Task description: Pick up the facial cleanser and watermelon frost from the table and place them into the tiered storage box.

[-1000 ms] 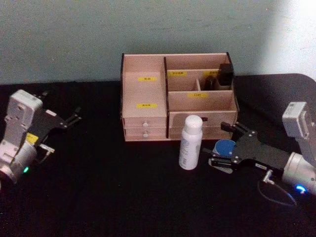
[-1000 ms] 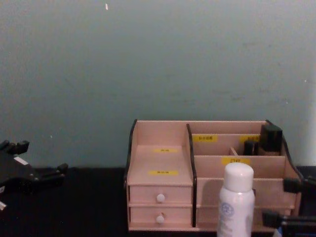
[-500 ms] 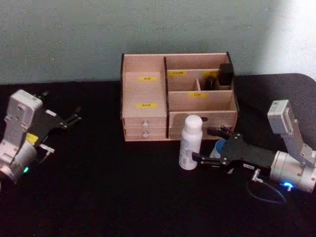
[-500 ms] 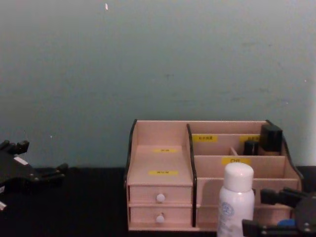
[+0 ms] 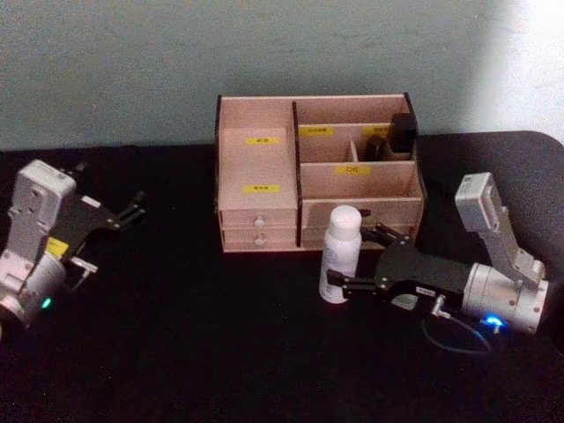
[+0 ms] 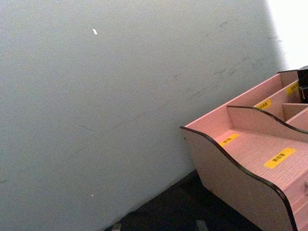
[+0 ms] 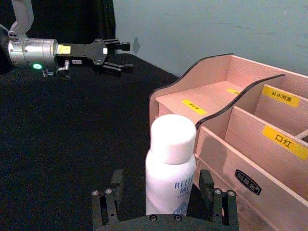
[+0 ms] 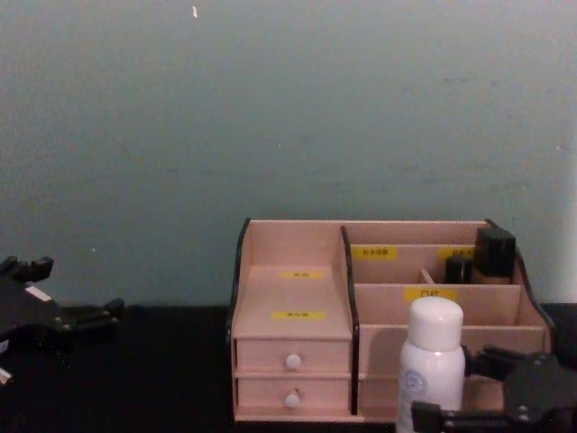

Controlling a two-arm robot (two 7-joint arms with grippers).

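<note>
smooth white cylindrical facial cleanser (image 5: 340, 256), rounded cap, upright on matte black surface (image 5: 194, 344), just near of the tiered storage box (image 5: 256, 119): pale wood, dark edge trim, stepped compartments. right gripper (image 5: 350, 257) reaching in low from the right, arm close to level, fingers (image 7: 107, 204) wide either side of the bottle, gaps showing. left gripper (image 5: 139, 204) idle at far left, fingers apart.

Before tiered storage box (image 5: 357, 186), facial cleanser (image 5: 340, 254)
</note>
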